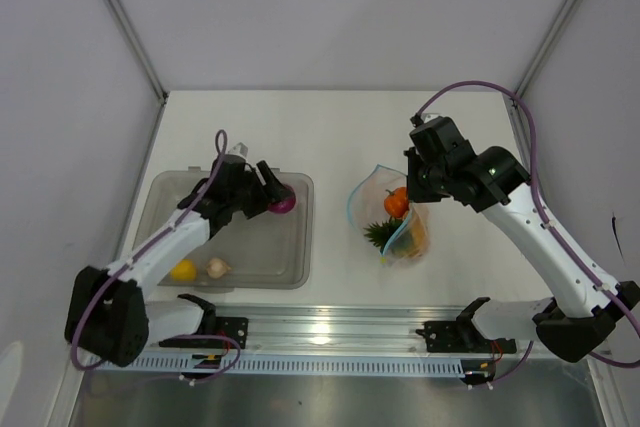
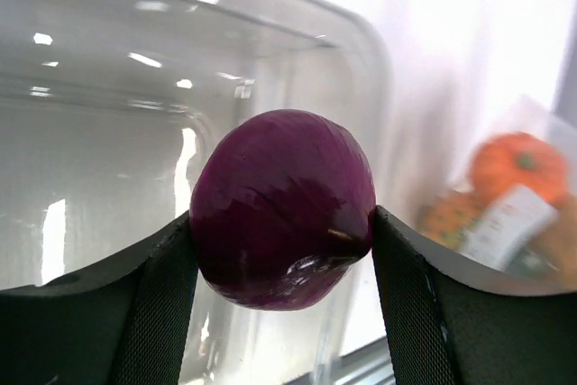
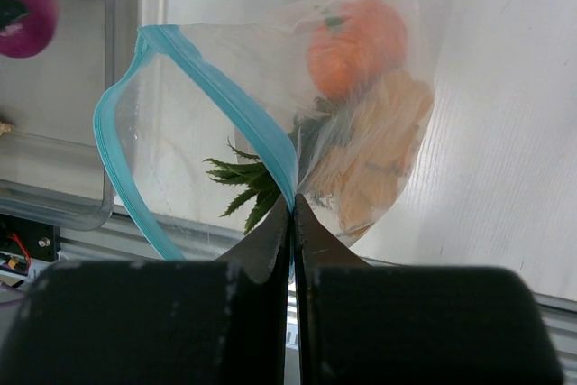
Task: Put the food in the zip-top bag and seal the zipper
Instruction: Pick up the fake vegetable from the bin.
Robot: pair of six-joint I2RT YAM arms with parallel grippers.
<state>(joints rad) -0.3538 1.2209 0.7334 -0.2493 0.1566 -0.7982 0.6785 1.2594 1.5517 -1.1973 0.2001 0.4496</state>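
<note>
My left gripper (image 1: 272, 190) is shut on the purple onion (image 1: 282, 202), held at the right end of the grey tub (image 1: 295, 272); the onion fills the left wrist view (image 2: 282, 207) between my fingers (image 2: 407, 286). A yellow lemon (image 1: 183, 269) and a pale garlic bulb (image 1: 216, 267) lie in the tub. My right gripper (image 3: 292, 206) is shut on the blue zipper strip (image 3: 261, 137) of the clear zip-top bag (image 1: 392, 215), holding its mouth open. Inside are an orange fruit (image 3: 354, 44), another orange piece (image 3: 377, 151) and spiky green leaves (image 3: 245, 182).
The tub's corner (image 3: 99, 209) lies left of the bag in the right wrist view. A metal rail (image 1: 330, 332) with both arm bases runs along the table's near edge. White walls stand close on both sides.
</note>
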